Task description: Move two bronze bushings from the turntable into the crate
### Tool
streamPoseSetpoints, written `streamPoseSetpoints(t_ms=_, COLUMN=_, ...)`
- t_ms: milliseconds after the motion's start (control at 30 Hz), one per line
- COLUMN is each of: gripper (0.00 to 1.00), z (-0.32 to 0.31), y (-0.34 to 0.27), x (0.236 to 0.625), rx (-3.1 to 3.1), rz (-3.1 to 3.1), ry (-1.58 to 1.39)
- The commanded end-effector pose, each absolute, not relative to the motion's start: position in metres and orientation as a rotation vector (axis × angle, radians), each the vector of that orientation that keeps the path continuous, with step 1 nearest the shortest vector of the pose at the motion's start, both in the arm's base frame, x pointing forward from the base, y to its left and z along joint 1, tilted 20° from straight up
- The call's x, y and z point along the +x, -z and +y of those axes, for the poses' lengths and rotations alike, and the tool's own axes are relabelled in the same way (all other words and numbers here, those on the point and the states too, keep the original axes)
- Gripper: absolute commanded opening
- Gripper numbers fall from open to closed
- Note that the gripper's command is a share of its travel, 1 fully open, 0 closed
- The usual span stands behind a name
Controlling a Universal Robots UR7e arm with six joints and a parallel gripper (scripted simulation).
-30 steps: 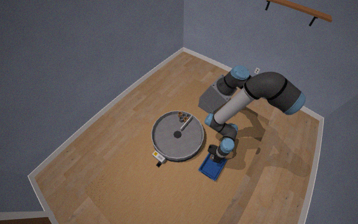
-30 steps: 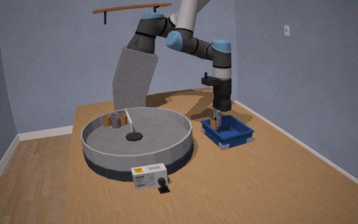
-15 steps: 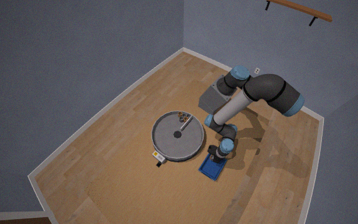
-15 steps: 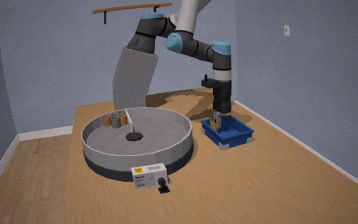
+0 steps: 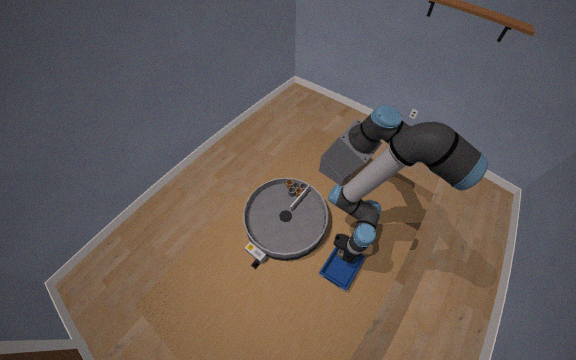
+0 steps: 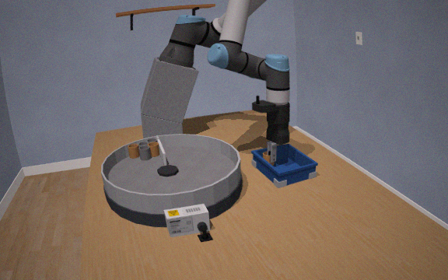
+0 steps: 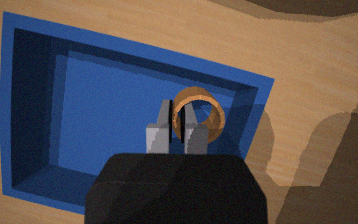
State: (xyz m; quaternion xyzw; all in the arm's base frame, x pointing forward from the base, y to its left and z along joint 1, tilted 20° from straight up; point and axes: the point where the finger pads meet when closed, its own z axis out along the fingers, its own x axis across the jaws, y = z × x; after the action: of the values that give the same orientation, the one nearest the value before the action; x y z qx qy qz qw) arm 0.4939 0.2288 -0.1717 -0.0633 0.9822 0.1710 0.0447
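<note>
Pinching a bronze bushing (image 5: 341,253) (image 6: 266,156) (image 7: 220,117) by its wall with the gripper (image 5: 343,255) (image 6: 272,154) (image 7: 176,112), one finger down the bore, inside the crate (image 5: 333,281) (image 6: 295,173) (image 7: 130,48), presumably for release (floor contact unclear); beyond the crate, on the turntable (image 5: 278,237) (image 6: 201,184), more bushings (image 5: 289,184) (image 6: 134,151).

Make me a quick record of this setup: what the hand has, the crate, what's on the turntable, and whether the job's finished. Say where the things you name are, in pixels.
hand (image 5: 343,254) (image 6: 272,162) (image 7: 176,112): closed on one wall of a bronze bushing (image 5: 340,253) (image 6: 266,157) (image 7: 192,92)
crate (image 5: 343,275) (image 6: 294,177) (image 7: 105,110): blue, around that bushing; floor contact unclear
turntable (image 5: 278,235) (image 6: 201,155): two bronze bushings (image 5: 289,183) (image 6: 134,151), three gray bushings (image 5: 292,192) (image 6: 145,152)
job: unfinished
</note>
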Motion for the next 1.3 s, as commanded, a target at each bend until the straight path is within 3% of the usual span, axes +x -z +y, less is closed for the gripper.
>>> streamPoseSetpoints(t_ms=0, gripper=0.0, z=0.2292, y=0.1724, x=0.4947, rx=-0.193, rz=2.999, ry=-0.522)
streamPoseSetpoints(t_ms=800, gripper=0.0, z=0.2303, y=0.1754, x=0.4949, rx=-0.193, rz=2.999, ry=-0.522)
streamPoseSetpoints(t_ms=833, gripper=0.47, z=0.2303, y=0.1754, x=0.4949, rx=-0.193, rz=2.999, ry=-0.522)
streamPoseSetpoints(t_ms=1267, gripper=0.47, z=0.2303, y=0.1754, x=0.4949, rx=-0.193, rz=2.999, ry=-0.522)
